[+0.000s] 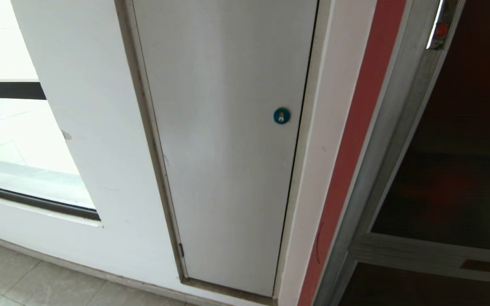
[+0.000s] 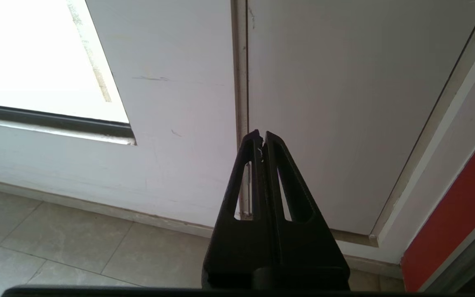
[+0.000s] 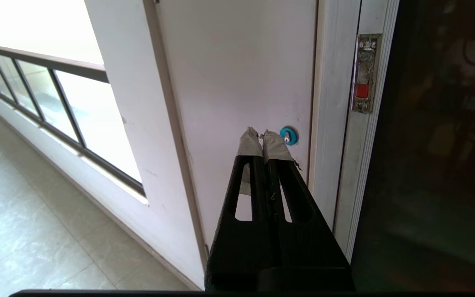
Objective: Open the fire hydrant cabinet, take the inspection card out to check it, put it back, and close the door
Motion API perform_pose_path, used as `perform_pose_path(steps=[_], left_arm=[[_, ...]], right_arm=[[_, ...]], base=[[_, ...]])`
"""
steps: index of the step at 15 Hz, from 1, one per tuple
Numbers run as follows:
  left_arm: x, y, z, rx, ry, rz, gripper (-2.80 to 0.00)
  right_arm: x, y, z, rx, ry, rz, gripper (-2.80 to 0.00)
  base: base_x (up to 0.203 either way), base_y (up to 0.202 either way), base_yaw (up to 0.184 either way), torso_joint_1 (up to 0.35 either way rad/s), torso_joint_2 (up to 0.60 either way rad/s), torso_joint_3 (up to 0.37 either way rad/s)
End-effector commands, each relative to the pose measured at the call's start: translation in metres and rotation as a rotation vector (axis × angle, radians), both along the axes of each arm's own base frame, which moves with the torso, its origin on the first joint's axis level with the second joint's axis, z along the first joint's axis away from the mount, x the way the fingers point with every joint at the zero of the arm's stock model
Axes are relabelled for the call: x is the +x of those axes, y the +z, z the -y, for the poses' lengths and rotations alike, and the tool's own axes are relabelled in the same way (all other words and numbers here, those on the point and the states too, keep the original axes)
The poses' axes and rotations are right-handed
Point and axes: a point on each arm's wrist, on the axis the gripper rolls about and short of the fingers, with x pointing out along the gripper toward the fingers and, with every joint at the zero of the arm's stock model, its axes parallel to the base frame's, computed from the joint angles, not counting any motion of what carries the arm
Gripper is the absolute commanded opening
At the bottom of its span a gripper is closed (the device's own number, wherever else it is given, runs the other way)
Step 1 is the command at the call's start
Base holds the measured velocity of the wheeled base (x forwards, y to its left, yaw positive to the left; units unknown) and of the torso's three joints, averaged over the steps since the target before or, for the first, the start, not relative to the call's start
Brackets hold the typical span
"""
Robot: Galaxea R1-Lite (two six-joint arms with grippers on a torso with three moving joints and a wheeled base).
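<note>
A plain white door with a round blue lock fills the middle of the head view, set into a white wall; neither arm shows there. The fire hydrant cabinet, framed in silver metal, stands at three o'clock of the white door, past a red strip of wall. Its door, a dark tinted glass panel, is closed, and a small red latch sits on the frame edge at about two o'clock in the head view. Below it, the frame bar above a smaller dark panel carries a rectangular label whose writing is too small to read. The inspection card is not visible; the tinted glass shows only dim red shapes behind it. A window with a dark frame lies at nine o'clock, above a grey tiled floor. In the right wrist view the right gripper, its fingertips wrapped in grey tape, is pressed together and holds nothing; it hangs in the air in front of the white door, with the blue lock just beside its tips and the red latch at about two o'clock from them. In the left wrist view the left gripper also has its fingers together and empty, pointing at the left edge of the white door low above the floor.
</note>
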Motion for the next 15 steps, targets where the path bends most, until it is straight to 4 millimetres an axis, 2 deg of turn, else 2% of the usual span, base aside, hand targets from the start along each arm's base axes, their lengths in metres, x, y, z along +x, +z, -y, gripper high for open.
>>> perform_pose_path(steps=[1, 5, 8, 13, 15], left_arm=[[0.001, -0.002, 0.0, 0.0, 0.0, -0.008, -2.8], [0.001, -0.002, 0.0, 0.0, 0.0, -0.008, -2.8], [0.001, -0.002, 0.0, 0.0, 0.0, -0.008, -2.8], [0.001, -0.002, 0.0, 0.0, 0.0, -0.008, -2.8], [0.001, -0.002, 0.0, 0.0, 0.0, -0.008, -2.8]], right_arm=[[-0.042, -0.008, -0.003, -0.005, -0.005, 0.074, -2.8], [-0.074, -0.032, -0.005, -0.007, -0.008, 0.102, -2.8], [-0.096, -0.059, -0.007, -0.01, -0.007, 0.111, -2.8], [-0.102, -0.1, -0.007, -0.007, 0.0, 0.056, -2.8], [-0.098, -0.126, -0.006, -0.011, 0.008, 0.009, -2.8]], base=[[0.0, 0.0, 0.0, 0.0, 0.0, 0.0], [0.0, 0.0, 0.0, 0.0, 0.0, 0.0], [0.0, 0.0, 0.0, 0.0, 0.0, 0.0], [0.0, 0.0, 0.0, 0.0, 0.0, 0.007], [0.0, 0.0, 0.0, 0.0, 0.0, 0.0]])
